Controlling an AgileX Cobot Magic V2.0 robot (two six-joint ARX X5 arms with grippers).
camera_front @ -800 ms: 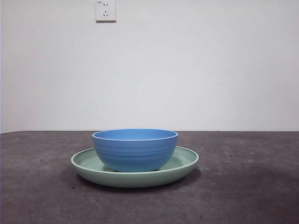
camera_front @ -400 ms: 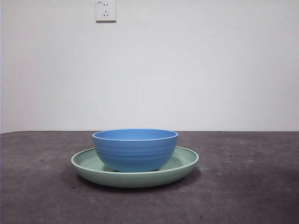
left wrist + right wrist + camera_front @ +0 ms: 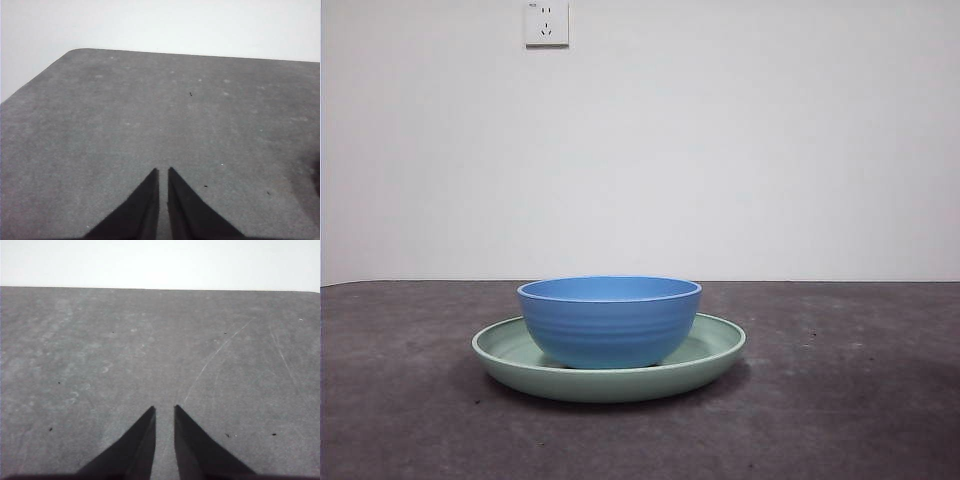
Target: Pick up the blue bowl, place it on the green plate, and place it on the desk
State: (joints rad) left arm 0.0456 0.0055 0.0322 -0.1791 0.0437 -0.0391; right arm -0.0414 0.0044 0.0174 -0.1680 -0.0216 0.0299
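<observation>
The blue bowl (image 3: 609,322) stands upright inside the green plate (image 3: 715,352), which rests on the desk (image 3: 840,410) at the middle of the front view. No arm shows in the front view. My left gripper (image 3: 163,170) hangs over bare desk (image 3: 150,115), jaws shut with only a thin slit between them and nothing held. Bare desk (image 3: 125,350) also lies under my right gripper (image 3: 165,408), which is shut and empty. Neither wrist view shows the bowl or the plate.
A white wall rises behind the desk, with a wall socket (image 3: 546,22) high up on it. The desk's rounded far corner (image 3: 75,51) shows in the left wrist view. Faint pale scratches (image 3: 215,357) mark the surface in the right wrist view.
</observation>
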